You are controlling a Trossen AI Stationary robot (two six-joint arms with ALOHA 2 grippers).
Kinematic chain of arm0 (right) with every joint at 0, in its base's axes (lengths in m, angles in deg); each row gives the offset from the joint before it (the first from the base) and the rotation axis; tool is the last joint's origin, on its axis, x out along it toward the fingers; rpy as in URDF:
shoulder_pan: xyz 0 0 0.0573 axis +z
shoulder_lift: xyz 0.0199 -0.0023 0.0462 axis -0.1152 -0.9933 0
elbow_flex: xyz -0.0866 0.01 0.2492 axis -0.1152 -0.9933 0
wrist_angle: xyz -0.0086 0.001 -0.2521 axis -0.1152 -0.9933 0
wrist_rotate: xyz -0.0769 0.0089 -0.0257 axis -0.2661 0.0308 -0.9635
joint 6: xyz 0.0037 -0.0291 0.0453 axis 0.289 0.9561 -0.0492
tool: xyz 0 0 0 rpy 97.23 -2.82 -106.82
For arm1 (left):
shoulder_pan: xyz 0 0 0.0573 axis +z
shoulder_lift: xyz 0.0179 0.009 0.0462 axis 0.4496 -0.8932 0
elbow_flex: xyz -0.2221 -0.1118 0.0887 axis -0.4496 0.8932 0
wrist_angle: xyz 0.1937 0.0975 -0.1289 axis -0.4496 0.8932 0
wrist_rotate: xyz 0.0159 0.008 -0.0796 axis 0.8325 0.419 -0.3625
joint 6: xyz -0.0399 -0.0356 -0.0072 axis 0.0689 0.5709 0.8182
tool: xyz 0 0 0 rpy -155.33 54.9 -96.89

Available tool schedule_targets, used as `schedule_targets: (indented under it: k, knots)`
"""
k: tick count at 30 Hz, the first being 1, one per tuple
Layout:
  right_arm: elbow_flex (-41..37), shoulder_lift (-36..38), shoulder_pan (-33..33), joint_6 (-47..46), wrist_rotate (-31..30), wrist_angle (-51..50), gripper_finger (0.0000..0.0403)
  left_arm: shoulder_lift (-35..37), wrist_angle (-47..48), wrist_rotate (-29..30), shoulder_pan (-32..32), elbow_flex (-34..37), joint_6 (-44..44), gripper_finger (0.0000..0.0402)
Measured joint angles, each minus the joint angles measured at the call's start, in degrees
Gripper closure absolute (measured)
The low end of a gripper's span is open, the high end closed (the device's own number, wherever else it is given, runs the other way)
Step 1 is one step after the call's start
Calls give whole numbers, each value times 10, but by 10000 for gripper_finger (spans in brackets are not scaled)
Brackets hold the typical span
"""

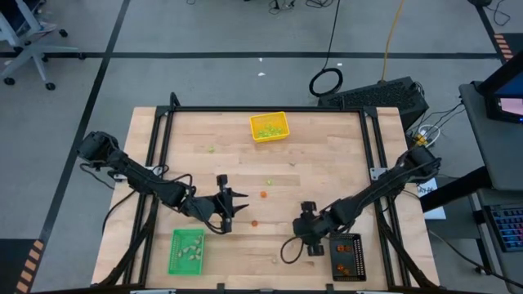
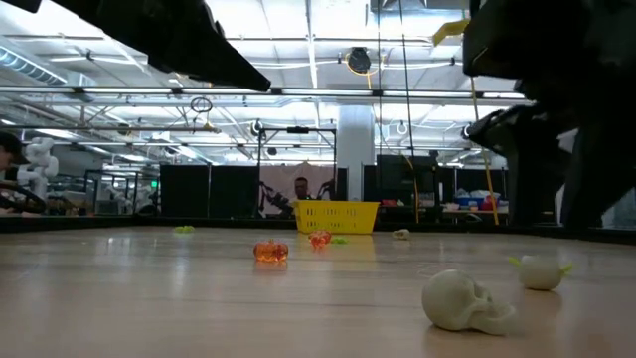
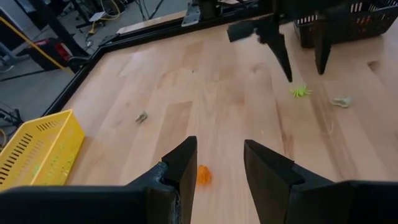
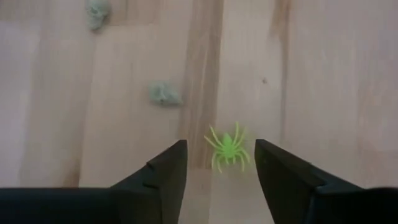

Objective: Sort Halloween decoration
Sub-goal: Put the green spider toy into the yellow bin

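Near the bench's [image 1: 343,139] front edge: right tool [image 4: 217,171] released, straddling light green spider [image 4: 227,146] for pickup; left tool [image 3: 217,168] parted, empty, over orange piece [image 3: 203,175].

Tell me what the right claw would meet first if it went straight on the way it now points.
Probably the light green spider: the right claw is open and points down at the table, with the spider lying between its fingertips. How far above it the claw hangs is unclear.
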Motion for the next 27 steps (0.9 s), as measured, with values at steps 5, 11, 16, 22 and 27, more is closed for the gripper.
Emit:
schedule_targets:
  k: [5, 11, 16, 22, 27]
  knots:
    - [32, -53, 0, 19, 16, -7, 204, 0, 2, 0, 0, 0, 0, 270]
    - [62, -90, 0, 20, 12, -59, 197, 0, 3, 0, 0, 0, 1, 270]
    - [62, -88, -1, 18, 10, -65, 219, 0, 3, 0, 0, 0, 1, 270]
    - [61, -88, -10, 19, -2, -74, 278, 0, 3, 0, 0, 0, 0, 270]
    - [61, -88, -19, 27, -2, -75, 344, 0, 4, 0, 0, 0, 0, 270]
